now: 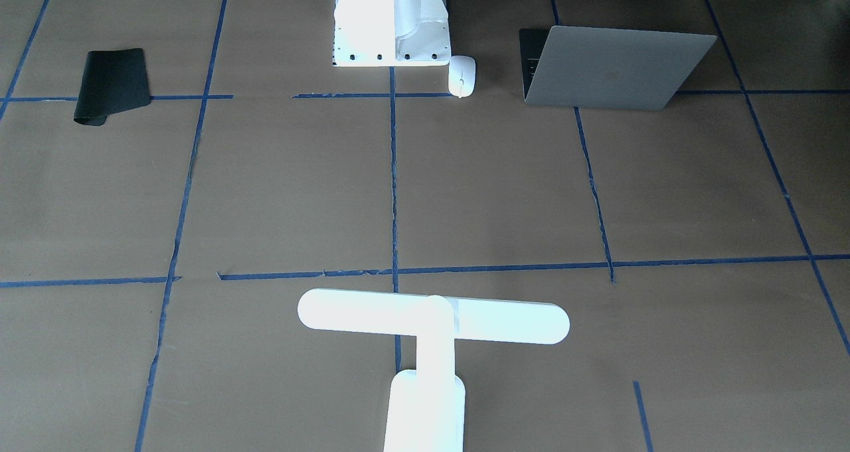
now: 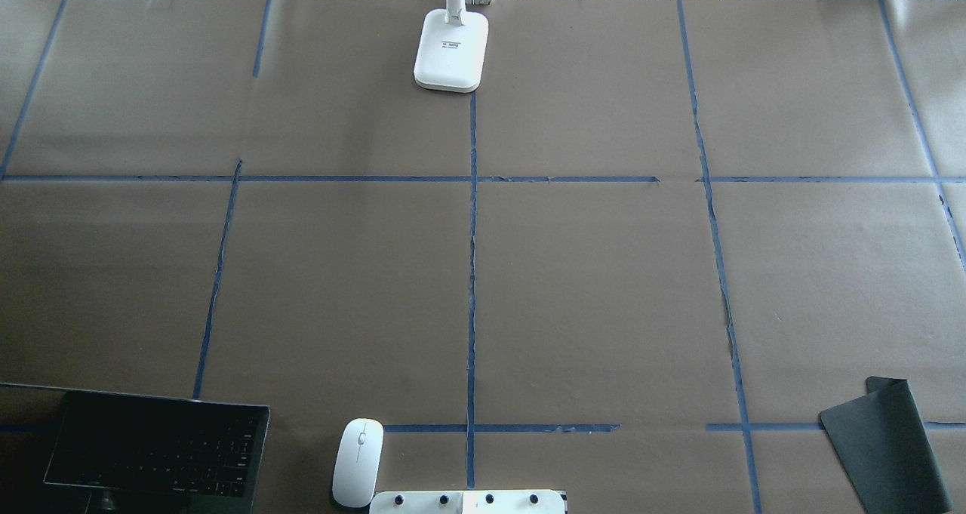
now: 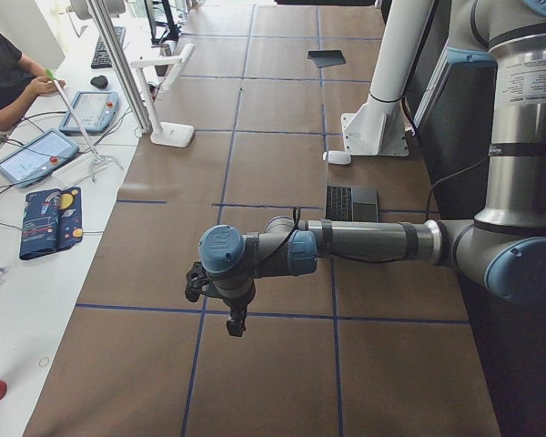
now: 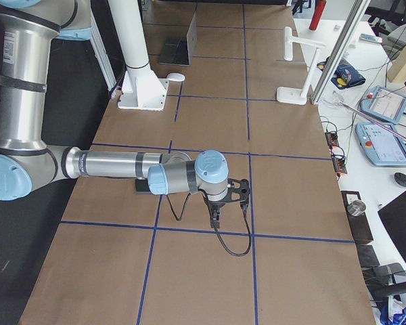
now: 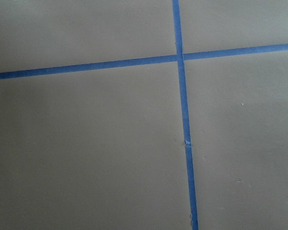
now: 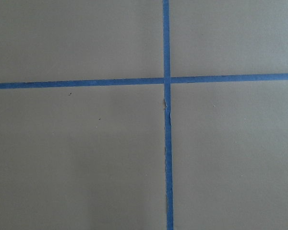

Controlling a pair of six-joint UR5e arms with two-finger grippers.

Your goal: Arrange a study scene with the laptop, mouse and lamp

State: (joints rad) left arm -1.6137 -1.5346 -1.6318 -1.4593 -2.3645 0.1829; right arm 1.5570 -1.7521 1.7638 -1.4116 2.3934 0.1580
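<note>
Jaws of left gripper (image 3: 236,325) and right gripper (image 4: 215,219) cannot be told spread or pressed together, laptop (image 1: 617,67) open at front-facing view's upper right, mouse (image 1: 461,75) just beside white pedestal (image 1: 392,27) at top centre, lamp (image 1: 433,319) bottom centre

Brown paper covers the table (image 2: 604,287), blue tape lines (image 2: 472,272) gridding it; a white side bench (image 3: 9,319) carries tablets (image 3: 35,155) and cables, brightly lit.

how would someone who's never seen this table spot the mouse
Find the white bolted pedestal on the robot's side. The mouse lies just beside it, between it and the open laptop. It is the only small, smooth white oval there.
</note>
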